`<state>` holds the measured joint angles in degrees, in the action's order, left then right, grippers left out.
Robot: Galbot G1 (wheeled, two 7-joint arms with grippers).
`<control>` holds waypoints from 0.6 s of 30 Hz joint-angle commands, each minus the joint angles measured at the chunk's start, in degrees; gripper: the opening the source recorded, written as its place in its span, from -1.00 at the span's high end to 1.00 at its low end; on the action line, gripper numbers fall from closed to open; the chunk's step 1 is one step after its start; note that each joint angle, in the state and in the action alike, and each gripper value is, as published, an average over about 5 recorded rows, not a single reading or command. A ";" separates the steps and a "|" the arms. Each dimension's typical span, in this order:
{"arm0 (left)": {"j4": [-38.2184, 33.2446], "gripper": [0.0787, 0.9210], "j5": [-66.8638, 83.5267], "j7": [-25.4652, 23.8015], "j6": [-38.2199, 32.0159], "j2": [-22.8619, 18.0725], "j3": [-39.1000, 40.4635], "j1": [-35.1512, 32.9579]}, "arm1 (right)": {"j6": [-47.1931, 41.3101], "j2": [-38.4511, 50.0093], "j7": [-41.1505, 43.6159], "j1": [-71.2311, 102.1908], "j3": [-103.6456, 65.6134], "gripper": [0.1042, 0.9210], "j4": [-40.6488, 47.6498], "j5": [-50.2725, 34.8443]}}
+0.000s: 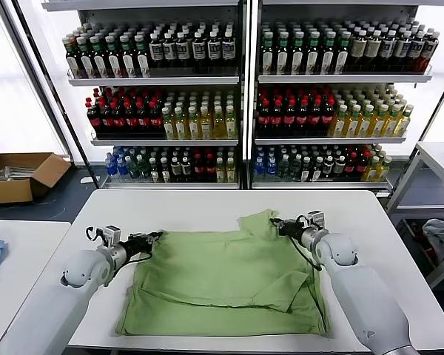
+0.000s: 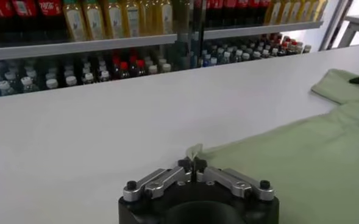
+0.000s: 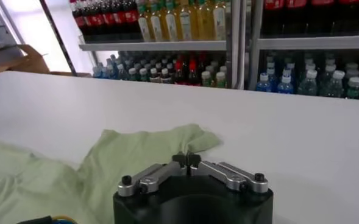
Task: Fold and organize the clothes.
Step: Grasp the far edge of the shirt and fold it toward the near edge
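Now, working from the frame's left: my left gripper (image 1: 154, 237) sits at the shirt's (image 1: 222, 285) upper-left corner, arm stretched low over the table (image 1: 192, 203) from the lower left. Its wrist view shows the fingers (image 2: 185, 165) closed together with a small tab of green fabric pinched between the tips, so I read that as a grip on the shirt's edge.

Centre frame, the shirt lies plain side up on the table, partly doubled over, its near hem by the table's front edge and a sleeve flap poking up toward upper right of centre.

Right of that, my right gripper (image 1: 280, 225) meets that flap, arm coming in from the lower right. Its fingers (image 3: 180, 161) are brought together too; the cloth sits right at the tips, though I can't quite confirm it is caught.

I judge this as mid-fold: both far corners taken, ready to carry. Next I'd need to lift both evenly and bring the far edge toward the near hem, keeping the arms level so the cloth doesn't skew.
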<state>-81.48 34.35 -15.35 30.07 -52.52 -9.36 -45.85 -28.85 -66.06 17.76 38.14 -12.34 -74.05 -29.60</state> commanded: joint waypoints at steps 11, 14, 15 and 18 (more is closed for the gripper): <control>-19.14 0.97 3.35 6.25 -3.60 1.36 -10.84 -12.52 | 0.72 4.84 -3.92 18.29 -11.35 1.00 -28.00 -10.09; -23.67 0.97 3.39 6.94 -3.81 1.78 -13.80 -16.87 | 0.74 5.51 -4.14 23.48 -13.93 1.00 -32.59 -10.31; -24.97 0.97 3.31 7.07 -3.88 1.95 -14.70 -18.37 | 0.76 5.58 -4.19 25.20 -14.95 1.00 -34.01 -10.33; -28.28 0.97 2.25 7.16 -4.16 2.45 -17.06 -22.67 | 0.84 5.57 -4.25 30.62 -18.20 1.00 -38.62 -10.19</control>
<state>-95.90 36.95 -10.14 26.97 -50.80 -17.97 -55.61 -28.22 -62.07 14.29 54.11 -22.69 -97.32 -37.67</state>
